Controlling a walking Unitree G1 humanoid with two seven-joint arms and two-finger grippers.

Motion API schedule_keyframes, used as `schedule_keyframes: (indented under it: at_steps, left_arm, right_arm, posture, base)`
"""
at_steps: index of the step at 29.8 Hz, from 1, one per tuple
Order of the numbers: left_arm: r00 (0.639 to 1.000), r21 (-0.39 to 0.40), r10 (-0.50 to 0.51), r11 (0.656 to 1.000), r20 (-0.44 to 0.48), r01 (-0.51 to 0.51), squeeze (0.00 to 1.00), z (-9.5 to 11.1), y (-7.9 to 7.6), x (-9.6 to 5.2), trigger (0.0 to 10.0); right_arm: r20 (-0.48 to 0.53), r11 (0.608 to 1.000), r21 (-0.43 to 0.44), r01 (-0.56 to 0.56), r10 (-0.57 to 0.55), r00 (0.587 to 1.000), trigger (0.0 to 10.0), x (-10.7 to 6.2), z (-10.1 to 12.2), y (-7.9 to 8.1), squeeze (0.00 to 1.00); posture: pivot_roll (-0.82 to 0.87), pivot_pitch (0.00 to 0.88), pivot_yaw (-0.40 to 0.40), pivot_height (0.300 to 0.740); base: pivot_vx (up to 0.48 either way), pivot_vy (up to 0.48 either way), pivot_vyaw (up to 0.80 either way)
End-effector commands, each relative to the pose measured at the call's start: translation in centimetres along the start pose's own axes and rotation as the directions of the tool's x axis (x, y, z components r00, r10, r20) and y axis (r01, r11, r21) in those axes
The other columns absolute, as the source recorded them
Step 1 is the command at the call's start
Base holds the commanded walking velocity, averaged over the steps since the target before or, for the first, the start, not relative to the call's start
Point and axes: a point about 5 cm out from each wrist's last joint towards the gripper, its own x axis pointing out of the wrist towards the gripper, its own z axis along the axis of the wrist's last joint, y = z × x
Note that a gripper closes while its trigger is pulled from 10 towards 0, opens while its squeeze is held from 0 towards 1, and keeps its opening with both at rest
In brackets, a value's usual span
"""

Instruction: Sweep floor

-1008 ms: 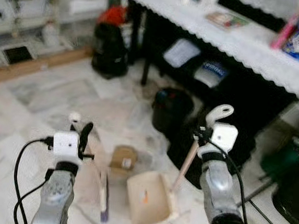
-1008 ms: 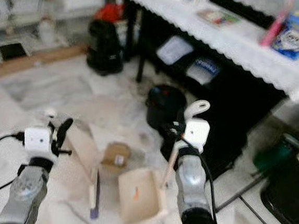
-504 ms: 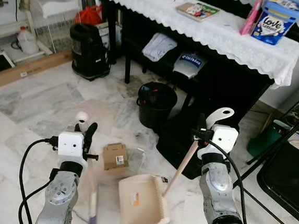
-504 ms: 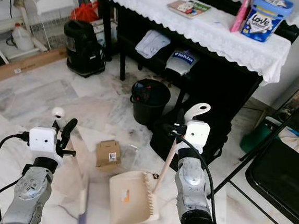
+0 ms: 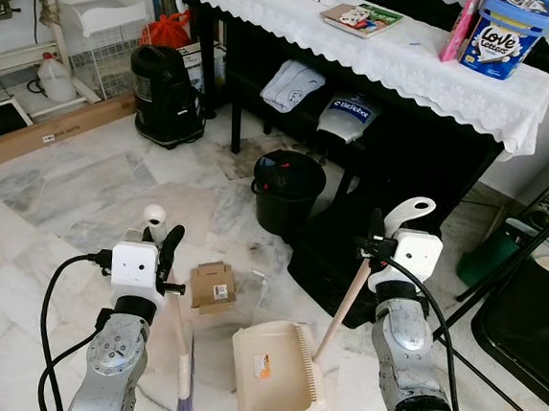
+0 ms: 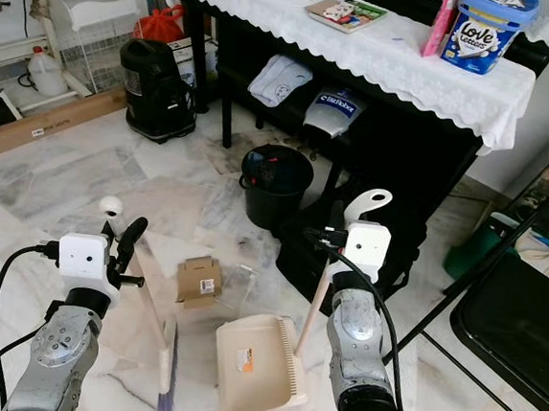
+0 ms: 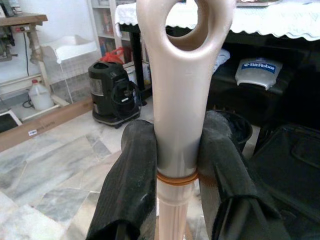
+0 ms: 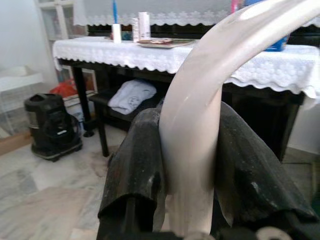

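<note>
Beige plastic is being gripped on both sides: the broom (image 5: 182, 351) handle is being clamped by the left gripper (image 7: 176, 165), the dustpan (image 5: 274, 374) handle by the right gripper (image 8: 192, 165). Relative to the dustpan, the broom's bristles are being rested just left on the marble floor (image 5: 74, 188), the small cardboard box (image 5: 213, 287) just beyond.

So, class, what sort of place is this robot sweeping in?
Probably a lived-in home room: a marble floor, a lace-clothed table holding a tub, and a vacuum cleaner parked beside shelves.
</note>
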Motion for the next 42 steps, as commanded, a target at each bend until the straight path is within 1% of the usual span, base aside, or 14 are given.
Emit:
schedule_keyframes:
  at_steps: [1, 6, 12, 18, 24, 30, 34, 42]
  left_arm:
    - [1.0, 0.003, -0.009, 1.0, 0.018, 0.009, 0.01, 0.32, -0.07, 0.22, 10.0]
    - [1.0, 0.006, -0.015, 1.0, 0.021, 0.015, 0.02, 0.32, -0.14, 0.26, 10.0]
    - [0.999, 0.011, -0.021, 1.0, 0.024, 0.02, 0.02, 0.37, -0.24, 0.3, 10.0]
    - [1.0, 0.01, -0.015, 1.0, 0.025, 0.015, 0.02, 0.41, -0.2, 0.34, 10.0]
    - [1.0, 0.008, -0.009, 1.0, 0.024, 0.008, 0.02, 0.41, -0.17, 0.38, 10.0]
    - [1.0, 0.009, -0.004, 1.0, 0.024, 0.004, 0.02, 0.41, -0.15, 0.36, 10.0]
    - [1.0, 0.008, -0.002, 1.0, 0.025, 0.002, 0.02, 0.41, -0.15, 0.34, 10.0]
    - [1.0, 0.007, -0.001, 1.0, 0.024, 0.001, 0.02, 0.38, -0.11, 0.27, 10.0]
  right_arm:
    - [0.039, 0.999, -0.013, 0.034, -0.033, 0.999, 10.0, 0.22, 0.74, -0.79, 0.0]
    - [0.032, 0.999, -0.007, 0.046, -0.046, 0.998, 10.0, 0.04, 0.59, -1.01, 0.0]
    - [0.036, 0.999, -0.002, 0.044, -0.044, 0.998, 10.0, 0.08, 0.64, -0.87, 0.0]
    - [0.044, 0.999, -0.006, 0.038, -0.038, 0.998, 10.0, 0.18, 0.77, -0.69, 0.0]
    - [0.04, 0.999, -0.005, 0.031, -0.031, 0.999, 10.0, 0.19, 0.73, -0.64, 0.0]
    - [0.031, 1.0, 0.005, 0.021, -0.021, 0.999, 10.0, 0.23, 0.68, -0.52, 0.0]
    - [0.031, 1.0, 0.011, 0.016, -0.016, 0.999, 10.0, 0.23, 0.68, -0.4, 0.0]
    - [0.039, 1.0, 0.002, 0.011, -0.011, 0.999, 10.0, 0.15, 0.75, -0.37, 0.0]
  posture:
    - [0.01, 0.078, -0.048, 0.74]
    - [0.01, 0.069, -0.046, 0.74]
    - [0.01, 0.067, -0.046, 0.74]
    - [0.01, 0.075, -0.049, 0.74]
    - [0.01, 0.08, -0.05, 0.74]
    - [0.01, 0.085, -0.052, 0.74]
    - [0.01, 0.086, -0.053, 0.74]
    - [0.01, 0.092, -0.054, 0.74]
  base:
    - [0.0, 0.0, 0.0]
    - [0.0, 0.0, 0.0]
    - [0.122, 0.0, -0.77]
    - [0.247, -0.251, 0.0]
    - [0.081, 0.0, 0.0]
    - [0.274, 0.0, 0.0]
    - [0.315, 0.0, -0.55]
    - [0.309, 0.0, 0.0]
